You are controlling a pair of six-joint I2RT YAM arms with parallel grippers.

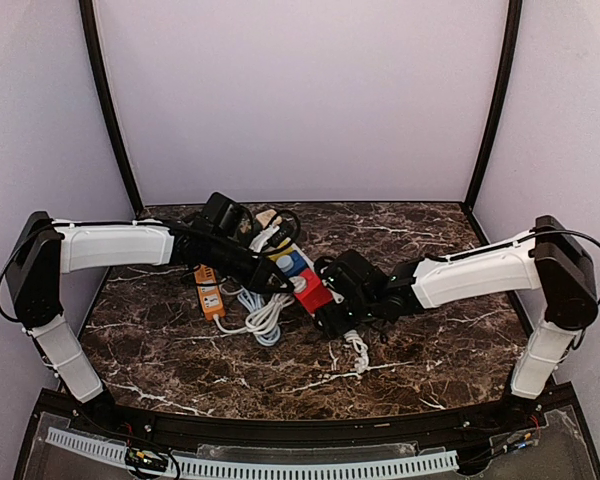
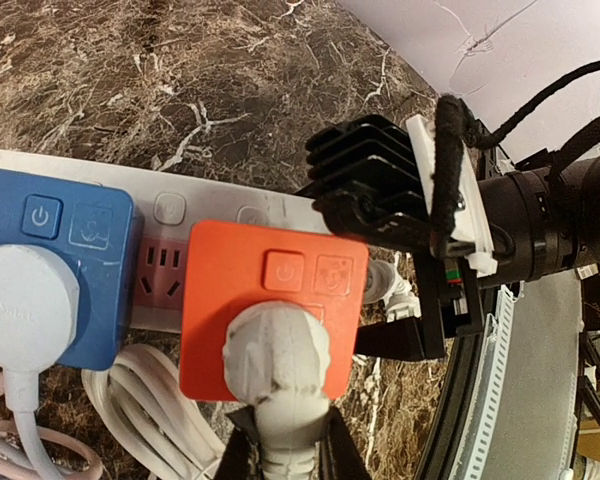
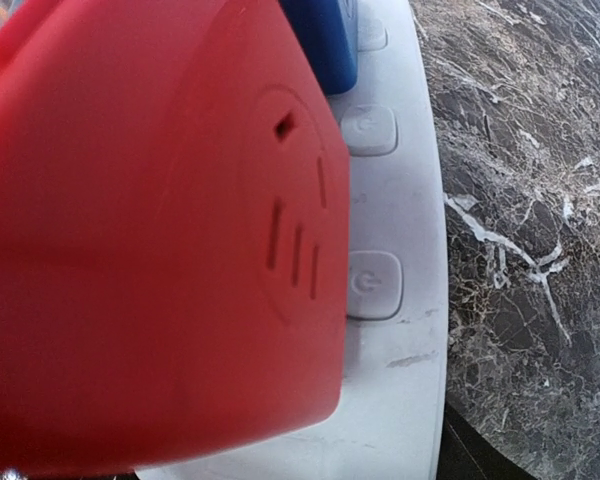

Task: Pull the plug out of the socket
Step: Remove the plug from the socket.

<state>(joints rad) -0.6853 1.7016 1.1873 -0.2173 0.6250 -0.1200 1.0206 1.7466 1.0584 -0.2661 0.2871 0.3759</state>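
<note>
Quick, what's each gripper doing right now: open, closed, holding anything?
Left gripper: closed on the white plug in the red adapter.
Right gripper: cannot tell; the red adapter fills its wrist view and hides the fingers.

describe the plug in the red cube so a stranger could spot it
On the marble table, a white power strip carries two cubes. The white plug sits in the red cube, held by the left hand; its lookalike is in the blue cube.

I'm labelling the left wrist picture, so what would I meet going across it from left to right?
Blue adapter → bare socket → red adapter → right arm.
</note>
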